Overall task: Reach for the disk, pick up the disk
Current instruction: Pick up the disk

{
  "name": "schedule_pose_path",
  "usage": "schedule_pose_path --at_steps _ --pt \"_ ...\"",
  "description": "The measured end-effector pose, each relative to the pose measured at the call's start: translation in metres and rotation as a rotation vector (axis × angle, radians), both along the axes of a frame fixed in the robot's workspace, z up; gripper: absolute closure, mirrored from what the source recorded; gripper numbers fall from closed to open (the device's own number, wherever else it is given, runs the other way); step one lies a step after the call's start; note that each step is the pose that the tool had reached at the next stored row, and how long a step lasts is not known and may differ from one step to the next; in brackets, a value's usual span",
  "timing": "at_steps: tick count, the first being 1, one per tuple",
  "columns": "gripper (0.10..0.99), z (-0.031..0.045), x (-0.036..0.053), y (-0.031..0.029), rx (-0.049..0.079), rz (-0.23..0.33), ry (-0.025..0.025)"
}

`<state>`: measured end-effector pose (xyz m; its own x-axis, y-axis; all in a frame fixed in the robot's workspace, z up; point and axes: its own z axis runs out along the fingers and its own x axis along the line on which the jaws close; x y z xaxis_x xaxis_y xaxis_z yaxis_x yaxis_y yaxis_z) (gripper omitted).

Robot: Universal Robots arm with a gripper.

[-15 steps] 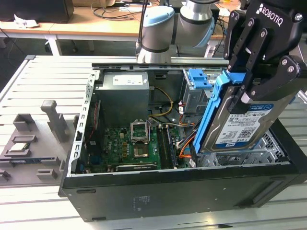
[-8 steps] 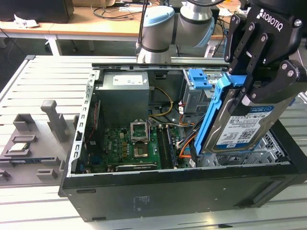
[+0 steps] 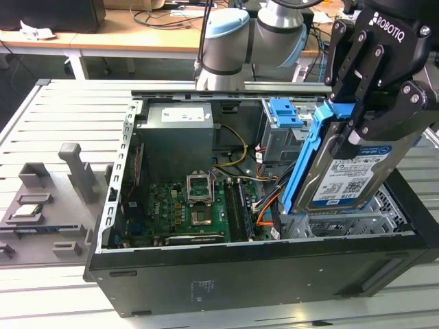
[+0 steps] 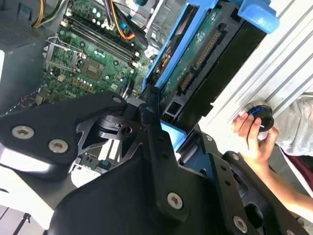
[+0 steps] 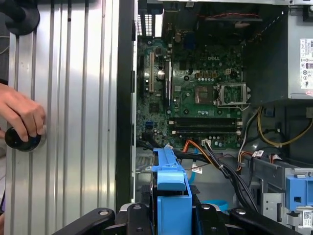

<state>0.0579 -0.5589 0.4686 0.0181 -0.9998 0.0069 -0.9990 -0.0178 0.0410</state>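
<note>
Look to the middle of the exterior view and you see the open computer case (image 3: 226, 274), its green motherboard (image 3: 188, 212) low inside and the grey power supply (image 3: 177, 137) above it. At the far left, a grey fixture (image 3: 51, 205) sits on the slatted table (image 3: 68, 116). Along the top runs a wooden desk (image 3: 103, 40).

White lettering on pincer (image 3: 359, 131) housing. White-and-blue barcode label on disk (image 3: 350, 175), print illegible. White sticker on power supply (image 3: 180, 133), illegible. Small white lettering on motherboard (image 5: 195, 98).
</note>
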Motion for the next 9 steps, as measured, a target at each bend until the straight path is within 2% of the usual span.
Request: schedule_pose_path --at_steps 4,9 --pt "0.718 -0.0011 0.0108 0.0057 -0.002 0.000 0.0000" --pt "0.718 -0.0019 0.0202 0.0091 -0.004 0.000 0.0002"
